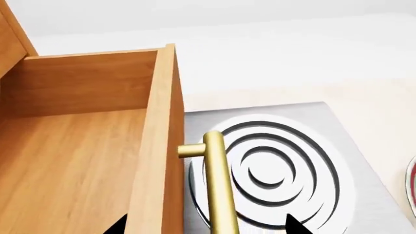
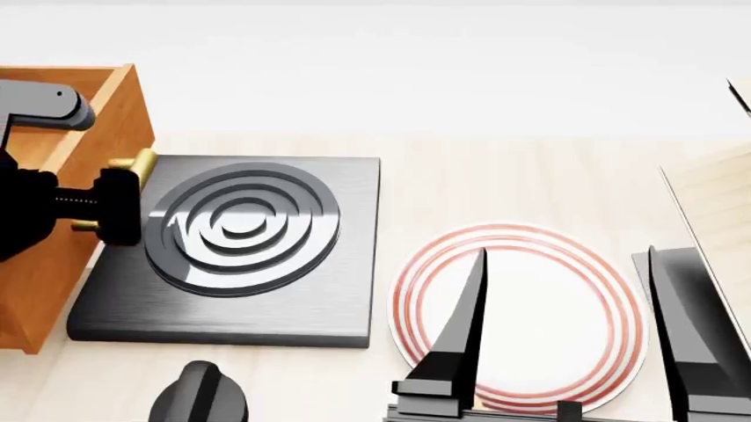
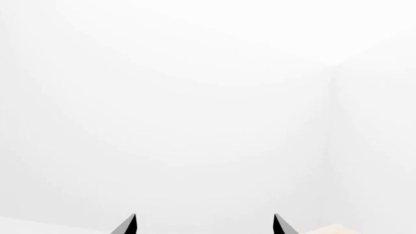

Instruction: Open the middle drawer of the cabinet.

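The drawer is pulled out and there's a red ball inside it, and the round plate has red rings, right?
Not quite. The left wrist view shows the middle drawer pulled out but empty, just bare wood, no ball. The plate does have red rings.

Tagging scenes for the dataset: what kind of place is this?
Probably a simulated kitchen counter: a coil burner plate, a red-ringed plate and a wooden drawer on a pale worktop.

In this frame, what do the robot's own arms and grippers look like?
Both are plain black with no markings, cables or sleeves showing. The left gripper is blocky, on a chunky jointed arm with a threaded rod section. The right gripper has long, flat, tapered blade-like fingers; wrist views show pointed black fingertips.
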`<state>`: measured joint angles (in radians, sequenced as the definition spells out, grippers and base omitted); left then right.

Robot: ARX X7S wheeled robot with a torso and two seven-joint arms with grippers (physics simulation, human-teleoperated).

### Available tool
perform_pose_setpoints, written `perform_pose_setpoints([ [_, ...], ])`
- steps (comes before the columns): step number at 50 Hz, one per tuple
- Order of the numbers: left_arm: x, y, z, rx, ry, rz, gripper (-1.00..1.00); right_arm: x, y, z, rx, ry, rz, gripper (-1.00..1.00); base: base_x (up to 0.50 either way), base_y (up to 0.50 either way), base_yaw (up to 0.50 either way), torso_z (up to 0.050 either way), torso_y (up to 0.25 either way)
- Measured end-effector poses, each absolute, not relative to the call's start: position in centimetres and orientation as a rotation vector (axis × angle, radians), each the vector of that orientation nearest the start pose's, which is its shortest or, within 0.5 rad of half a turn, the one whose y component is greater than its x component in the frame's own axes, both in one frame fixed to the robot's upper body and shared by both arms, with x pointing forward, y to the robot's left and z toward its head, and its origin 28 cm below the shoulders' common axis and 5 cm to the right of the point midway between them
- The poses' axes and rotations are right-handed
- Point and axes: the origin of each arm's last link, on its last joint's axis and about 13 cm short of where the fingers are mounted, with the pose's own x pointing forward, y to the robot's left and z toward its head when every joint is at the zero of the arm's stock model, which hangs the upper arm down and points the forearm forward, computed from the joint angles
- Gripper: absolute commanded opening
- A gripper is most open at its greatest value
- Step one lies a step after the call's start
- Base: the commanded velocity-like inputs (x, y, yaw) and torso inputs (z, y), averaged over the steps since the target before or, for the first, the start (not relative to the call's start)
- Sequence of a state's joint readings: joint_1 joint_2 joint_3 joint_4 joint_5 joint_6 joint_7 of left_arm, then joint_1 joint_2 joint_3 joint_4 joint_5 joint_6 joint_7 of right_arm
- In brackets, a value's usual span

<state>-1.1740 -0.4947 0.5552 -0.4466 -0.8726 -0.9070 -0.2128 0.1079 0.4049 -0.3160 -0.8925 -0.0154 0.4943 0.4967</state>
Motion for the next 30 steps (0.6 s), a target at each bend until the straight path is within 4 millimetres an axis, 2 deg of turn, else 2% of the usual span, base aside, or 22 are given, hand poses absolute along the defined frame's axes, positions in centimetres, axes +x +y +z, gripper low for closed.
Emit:
perform_pose_setpoints([
  [30,35.8,25.9,21.7,0.054,0.411,-0.129,1.0,17.8,-9.7,16.6,-0.246,-0.51,-0.126,1.0,0.0,0.0,0.0,-0.002,0.0],
])
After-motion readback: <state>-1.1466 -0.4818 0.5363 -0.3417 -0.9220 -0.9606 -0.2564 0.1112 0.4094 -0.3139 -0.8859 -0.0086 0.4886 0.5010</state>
